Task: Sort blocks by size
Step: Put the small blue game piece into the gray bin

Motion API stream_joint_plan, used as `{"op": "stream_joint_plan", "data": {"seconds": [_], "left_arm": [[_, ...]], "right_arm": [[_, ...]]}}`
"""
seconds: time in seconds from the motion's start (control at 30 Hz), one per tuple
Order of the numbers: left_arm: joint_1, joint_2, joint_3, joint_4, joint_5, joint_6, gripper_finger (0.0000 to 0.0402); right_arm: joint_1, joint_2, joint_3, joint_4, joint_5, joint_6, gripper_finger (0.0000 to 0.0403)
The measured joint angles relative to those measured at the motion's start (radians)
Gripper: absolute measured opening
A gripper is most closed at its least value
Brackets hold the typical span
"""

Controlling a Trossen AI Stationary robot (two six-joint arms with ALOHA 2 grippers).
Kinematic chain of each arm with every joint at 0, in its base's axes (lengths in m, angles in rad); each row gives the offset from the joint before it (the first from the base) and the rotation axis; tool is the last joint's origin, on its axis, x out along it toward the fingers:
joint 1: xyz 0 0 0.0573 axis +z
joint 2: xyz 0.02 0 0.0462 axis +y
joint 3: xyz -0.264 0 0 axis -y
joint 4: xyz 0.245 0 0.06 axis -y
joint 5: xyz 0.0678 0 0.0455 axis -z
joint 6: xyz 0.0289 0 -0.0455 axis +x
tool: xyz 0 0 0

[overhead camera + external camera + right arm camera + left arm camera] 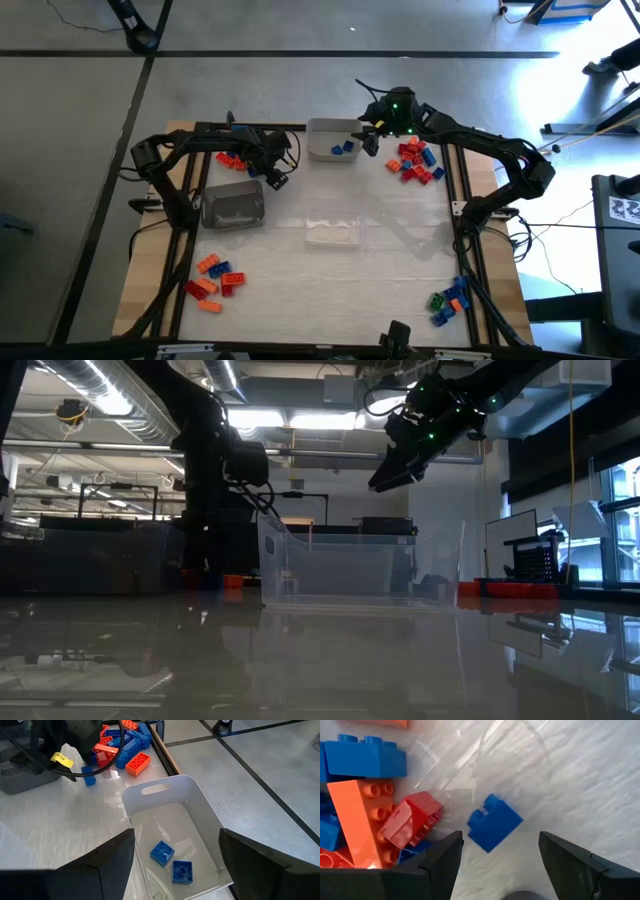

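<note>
Left gripper (500,857) spread over small blue block (494,822): drop straight, centre it, pinch flat sides. Right gripper (175,865) spread, empty, above white bin (205,815).

blocks (494,823): hard, smooth plastic, a bit shiny
white bin (200,805): smooth plastic, matt
clear tray (362,565): see-through plastic
table (400,270): pale, glossy, streaky

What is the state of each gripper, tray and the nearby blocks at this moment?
left gripper: open, empty, above a small blue block.
right gripper: open, empty, over the white tray.
white tray: holds two blue blocks.
grey tray: contents unclear.
clear tray: looks empty.
</note>
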State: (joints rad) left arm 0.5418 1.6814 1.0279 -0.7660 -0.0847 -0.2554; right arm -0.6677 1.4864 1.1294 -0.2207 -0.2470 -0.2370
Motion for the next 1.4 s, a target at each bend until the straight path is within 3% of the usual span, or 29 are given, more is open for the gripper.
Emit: {"op": "stream_joint_plan", "data": {"seconds": [0.67,0.87,1.17,1.4], "left_arm": [[0.005,0.081,-0.001,0.053,-0.012,0.062,0.0248],[0.003,0.086,0.000,0.062,-0.006,0.155,0.0190],[0.000,0.086,0.000,0.073,-0.012,0.437,0.0088],[-0.011,0.023,0.067,0.050,-0.025,0.518,0.0083]], "right_arm": [[0.000,0.000,0.000,0.001,0.000,-0.001,0.0287],[0.000,0.000,0.000,0.001,0.004,-0.003,0.0287],[0.000,0.000,0.000,0.001,0.011,-0.005,0.0287],[0.000,0.000,0.000,0.001,0.011,-0.007,0.0287]]}}
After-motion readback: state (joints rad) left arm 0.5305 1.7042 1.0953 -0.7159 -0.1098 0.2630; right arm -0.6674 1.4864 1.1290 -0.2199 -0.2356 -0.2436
